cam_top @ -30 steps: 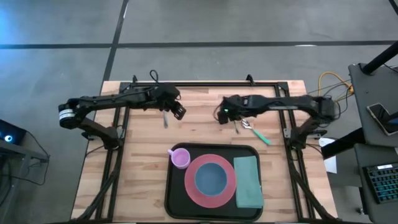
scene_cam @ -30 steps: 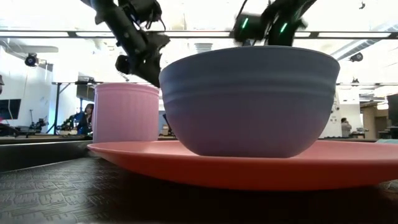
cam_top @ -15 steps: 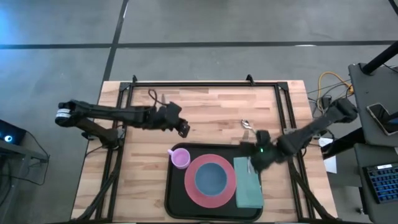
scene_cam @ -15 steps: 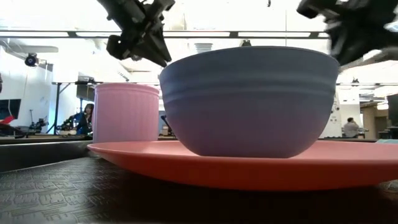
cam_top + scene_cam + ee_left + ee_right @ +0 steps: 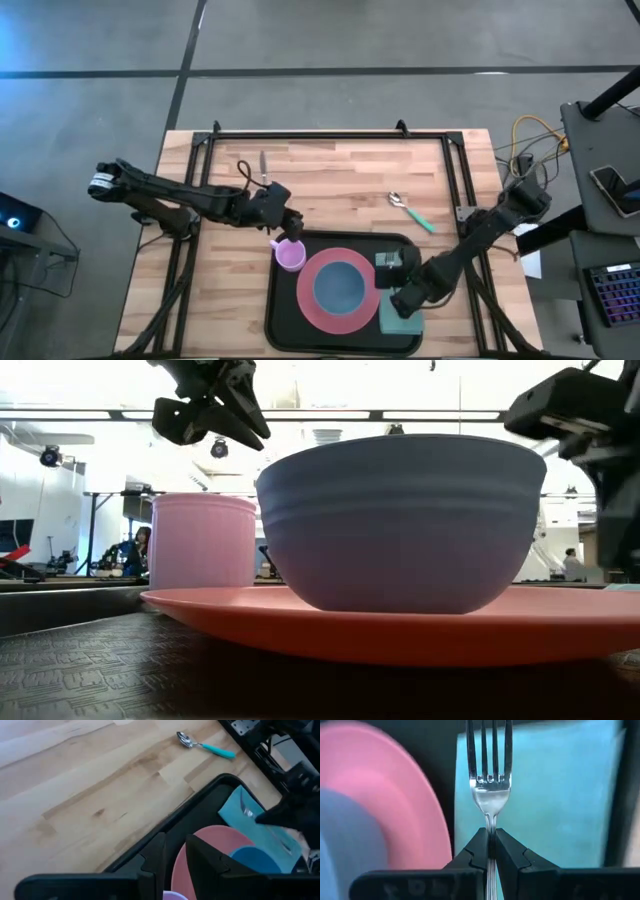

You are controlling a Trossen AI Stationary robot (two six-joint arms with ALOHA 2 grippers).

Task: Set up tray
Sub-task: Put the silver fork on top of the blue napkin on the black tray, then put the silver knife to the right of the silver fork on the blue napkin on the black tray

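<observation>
The black tray point(image 5: 282, 318) carries a pink plate point(image 5: 305, 297) with a blue bowl point(image 5: 340, 287), a pink cup point(image 5: 290, 256) and a teal napkin point(image 5: 398, 323). My right gripper point(image 5: 396, 280) is over the napkin point(image 5: 555, 795), shut on a metal fork point(image 5: 491, 775). My left gripper point(image 5: 290, 228) hovers just beyond the cup near the tray's far left corner, with only a narrow gap between its fingers and nothing in it point(image 5: 175, 855). In the low view it hangs above the cup point(image 5: 203, 540). My right gripper pinches the fork's neck point(image 5: 491, 822), just behind the tines, between its two fingers. The tines stick out past the fingertips along the fingers, over the teal napkin. The handle shows between the fingers. Whether the fork touches the napkin, I cannot tell.
A spoon with a teal handle point(image 5: 411, 211) lies on the wood beyond the tray's far right corner, also seen as the spoon point(image 5: 205, 746). A knife point(image 5: 263, 165) lies near the far left. The wooden table point(image 5: 340, 180) beyond the tray has free room.
My right gripper has travelled from the far middle of the table, beside the spoon, toward the near edge to above the napkin, the fork going with it. My left gripper has moved from the far left toward the near edge and right, to the cup.
</observation>
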